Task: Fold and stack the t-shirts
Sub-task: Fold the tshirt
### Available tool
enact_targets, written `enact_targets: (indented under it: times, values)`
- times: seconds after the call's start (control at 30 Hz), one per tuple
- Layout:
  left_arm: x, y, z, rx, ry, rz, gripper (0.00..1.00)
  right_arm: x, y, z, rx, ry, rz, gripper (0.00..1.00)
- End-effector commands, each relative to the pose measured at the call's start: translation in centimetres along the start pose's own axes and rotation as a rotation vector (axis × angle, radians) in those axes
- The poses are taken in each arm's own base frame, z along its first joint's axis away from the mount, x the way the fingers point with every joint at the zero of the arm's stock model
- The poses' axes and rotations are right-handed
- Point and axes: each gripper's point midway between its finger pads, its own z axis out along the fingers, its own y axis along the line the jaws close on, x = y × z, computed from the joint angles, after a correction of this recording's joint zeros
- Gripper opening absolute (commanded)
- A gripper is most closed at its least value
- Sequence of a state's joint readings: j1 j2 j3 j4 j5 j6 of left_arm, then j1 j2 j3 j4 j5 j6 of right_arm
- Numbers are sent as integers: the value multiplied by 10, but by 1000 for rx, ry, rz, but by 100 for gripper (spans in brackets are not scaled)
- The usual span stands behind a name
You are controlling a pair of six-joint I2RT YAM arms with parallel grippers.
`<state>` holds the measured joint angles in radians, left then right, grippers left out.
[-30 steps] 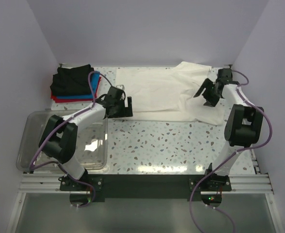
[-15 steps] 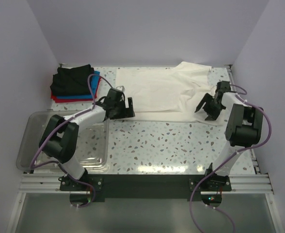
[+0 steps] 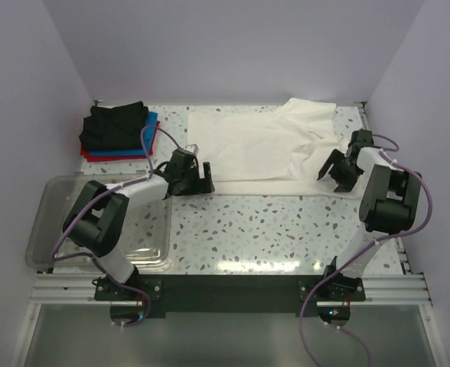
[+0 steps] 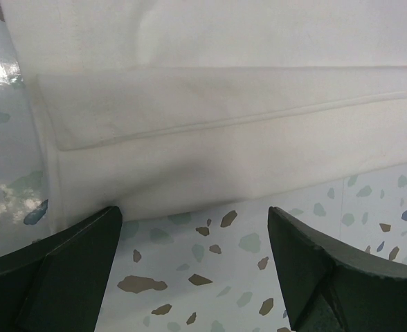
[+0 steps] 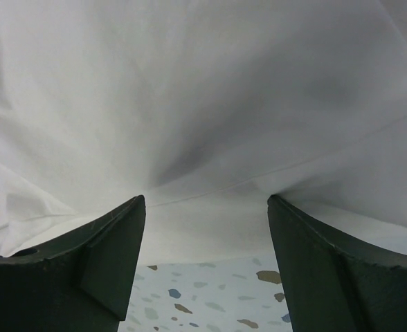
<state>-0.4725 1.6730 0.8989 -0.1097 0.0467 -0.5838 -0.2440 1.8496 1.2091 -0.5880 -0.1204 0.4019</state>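
The white tee [image 3: 248, 145] lies spread across the far middle of the bench [image 3: 271, 229]. Its left half is flat. Its right half is rumpled, with a flap running up toward the back right corner. Its near hem runs roughly straight from left to right, and a broad band of bare speckled bench lies between that hem and the arms' bases.

The stack [image 3: 116, 126] of folded tees sits in the far left corner, black on top, with blue and red edges showing under it. A narrow strip of bench separates it from the white tee's left edge. The tub [image 3: 45, 222] stands at the near left, its right wall bordering the bare band.

The left arm [image 3: 102, 218] reaches over the tub's far corner. The left jaws stand spread at the tee's near left corner. In the wrist view the doubled hem lies just ahead of the fingertips [image 4: 86, 242], with bare bench between them and nothing pinched.

The right arm [image 3: 386, 202] stands close to the right wall. The right jaws are spread at the tee's near right edge. There the hem reaches in between the fingers [image 5: 100, 242], and the jaws are pressed onto it.
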Motion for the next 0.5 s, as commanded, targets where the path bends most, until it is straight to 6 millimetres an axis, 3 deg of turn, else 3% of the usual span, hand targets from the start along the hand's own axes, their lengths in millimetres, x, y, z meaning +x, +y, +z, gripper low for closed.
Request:
enact_targets:
  times: [0.0,0.23,0.37,0.47]
  values:
    - [12,6,-9,-29,16,-13,92,10,-37,-7,138,15,-51,75]
    - [-22,-19,-38,20,-67,-10,92,-14,-21,-55,99,-124,-50,75]
    - [-36,-31,-45,37,-104,-2,92,-21,2,-80,46,-192,-69,75]
    - [-36,-33,-41,37,-94,-7,92,-12,28,-89,10,-205,-126,75]
